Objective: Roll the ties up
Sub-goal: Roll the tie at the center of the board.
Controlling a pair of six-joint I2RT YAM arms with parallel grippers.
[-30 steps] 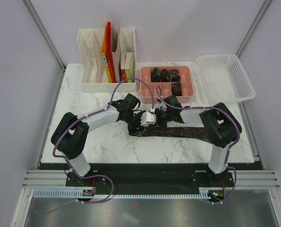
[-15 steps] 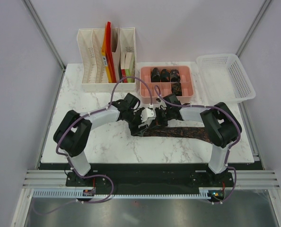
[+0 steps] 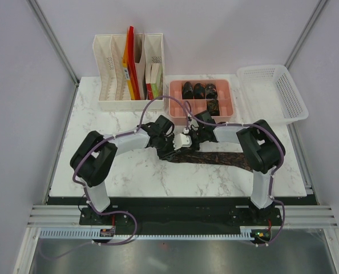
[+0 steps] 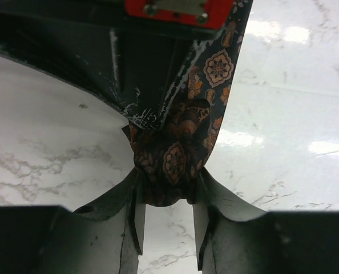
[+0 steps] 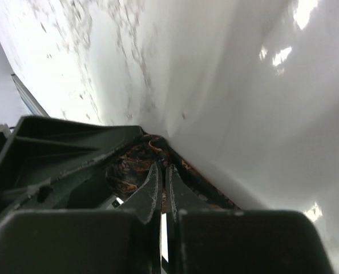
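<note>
A dark patterned tie (image 3: 221, 158) lies as a long strip across the middle of the marble table (image 3: 101, 125), its left end rolled up. My left gripper (image 3: 174, 149) is shut on that rolled end; in the left wrist view the roll (image 4: 175, 154) sits between its fingers (image 4: 136, 217), and the gripper (image 4: 166, 188) holds it just above the table. My right gripper (image 3: 186, 142) meets it from the right. Its jaws (image 5: 162, 171) are nearly closed and pinch the tie fabric (image 5: 129, 168). Several rolled ties (image 3: 199, 90) sit in the pink tray (image 3: 172, 105).
A white file organizer (image 3: 129, 71) with folders stands at the back left. An empty white basket (image 3: 272, 91) stands at the back right. The pink tray is just behind both grippers.
Both grippers have stayed at about the same spot on the tie. The flat strip's left end has hardly shifted, and the strip looks about as long as before.
</note>
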